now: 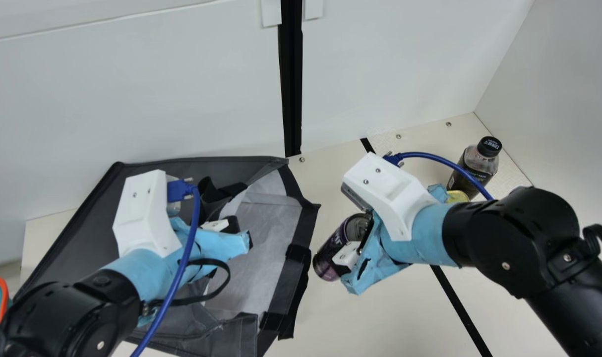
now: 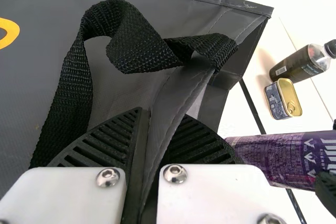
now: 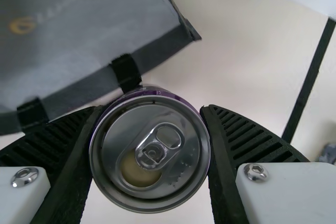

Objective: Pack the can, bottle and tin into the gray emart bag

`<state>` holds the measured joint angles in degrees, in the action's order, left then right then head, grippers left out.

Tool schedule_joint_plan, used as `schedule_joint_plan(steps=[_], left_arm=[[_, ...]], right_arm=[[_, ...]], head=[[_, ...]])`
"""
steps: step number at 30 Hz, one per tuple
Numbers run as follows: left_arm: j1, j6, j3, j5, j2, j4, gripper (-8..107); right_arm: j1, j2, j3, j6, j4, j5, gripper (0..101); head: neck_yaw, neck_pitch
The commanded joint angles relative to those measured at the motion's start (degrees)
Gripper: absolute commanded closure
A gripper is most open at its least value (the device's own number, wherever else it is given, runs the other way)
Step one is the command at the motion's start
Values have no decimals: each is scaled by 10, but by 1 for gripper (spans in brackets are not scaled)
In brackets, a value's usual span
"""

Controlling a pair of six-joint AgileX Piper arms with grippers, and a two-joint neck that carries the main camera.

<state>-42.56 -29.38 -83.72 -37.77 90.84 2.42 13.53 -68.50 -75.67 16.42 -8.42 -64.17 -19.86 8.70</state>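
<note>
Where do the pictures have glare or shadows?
Left wrist view: the table beside the gray bag looks washed out, nearly white; a faint shadow lies by the bottle, and the screws glint. Right wrist view: soft highlights on the metal top of the can. Main view: fairly even light, without harsh glare on the wall.

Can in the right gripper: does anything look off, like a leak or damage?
The can looks already opened: below its tab is a beige, mouth-shaped patch, odd for something to pack. I see no spill on the table beside it.
</note>
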Motion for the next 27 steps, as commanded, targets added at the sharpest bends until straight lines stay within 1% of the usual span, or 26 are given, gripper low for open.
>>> schedule_joint_plan(steps=[1, 7, 17, 24, 27], left_arm=[[0, 0, 0, 0, 0, 0, 89], [0, 0, 0, 0, 0, 0, 89], [0, 0, 0, 0, 0, 0, 89], [0, 0, 0, 0, 0, 0, 89], [0, 0, 0, 0, 0, 0, 89]], right_arm=[[-3, 4, 3, 8, -22, 13, 101], [-14, 15, 10, 31, -72, 43, 101], [-31, 23, 18, 67, -141, 75, 101], [-29, 26, 41, 94, -178, 107, 101], [-25, 25, 55, 105, -193, 127, 101]], head=[[-1, 13], [-1, 13], [-1, 13], [-1, 13], [-1, 13]])
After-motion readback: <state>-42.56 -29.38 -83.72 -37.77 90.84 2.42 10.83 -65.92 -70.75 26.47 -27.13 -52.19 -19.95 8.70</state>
